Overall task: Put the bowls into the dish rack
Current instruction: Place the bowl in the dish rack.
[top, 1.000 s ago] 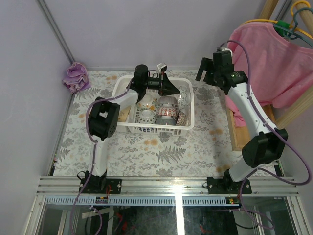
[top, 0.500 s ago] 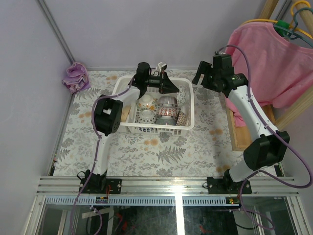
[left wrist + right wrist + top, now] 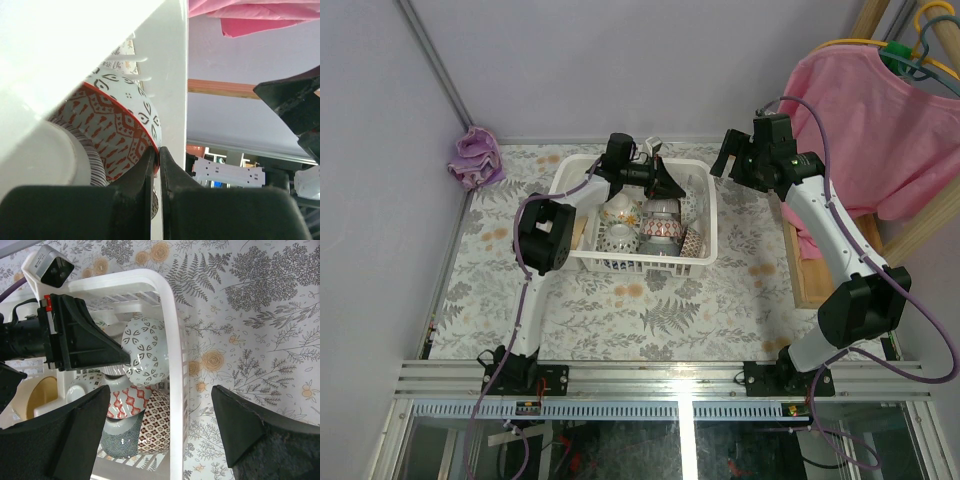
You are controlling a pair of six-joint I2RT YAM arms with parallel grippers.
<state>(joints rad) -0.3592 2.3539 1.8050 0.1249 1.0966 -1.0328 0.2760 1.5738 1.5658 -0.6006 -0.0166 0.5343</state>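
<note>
Several patterned bowls lie piled in the white dish rack (image 3: 712, 238). A white bowl with black leaf marks and a red-patterned inside (image 3: 147, 350) (image 3: 120, 125) leans near the rack's right wall (image 3: 175, 340). My left gripper (image 3: 131, 360) (image 3: 157, 150) (image 3: 677, 189) is shut inside the rack, its tips pressed against that bowl's red rim. Below lie a red-diamond bowl (image 3: 131, 401), a brown-checked bowl (image 3: 160, 422) and a blue-scaled bowl (image 3: 120, 437). My right gripper (image 3: 160, 390) (image 3: 726, 158) hangs open and empty above the rack's right wall.
A purple cloth (image 3: 475, 158) lies at the table's back left corner. A pink garment (image 3: 880, 120) hangs on the right above a wooden frame (image 3: 802, 262). A tan rounded piece (image 3: 42, 395) sits in the rack's left side compartment.
My left gripper has moved lower inside the rack, staying shut at the bowl. My right gripper has swung left, nearer the rack's right wall.
</note>
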